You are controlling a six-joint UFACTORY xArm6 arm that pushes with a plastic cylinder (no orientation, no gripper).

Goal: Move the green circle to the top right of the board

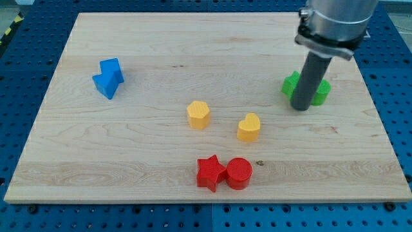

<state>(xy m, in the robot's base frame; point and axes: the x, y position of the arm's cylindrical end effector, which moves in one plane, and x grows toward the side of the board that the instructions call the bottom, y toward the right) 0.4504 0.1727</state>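
Two green blocks lie on the wooden board (pixel 161 38) at the view's right, about mid-height. My dark rod stands in front of them and hides part of them; a green star shows on its left and a green circle on its right. My tip (pixel 300 108) rests on the board at the green blocks' lower edges, touching or nearly touching them.
Two blue blocks lie together at the left. A yellow hexagon-like block (pixel 198 115) and a yellow heart (pixel 248 127) lie in the middle. A red star (pixel 210 172) and a red circle (pixel 239 173) touch near the bottom edge.
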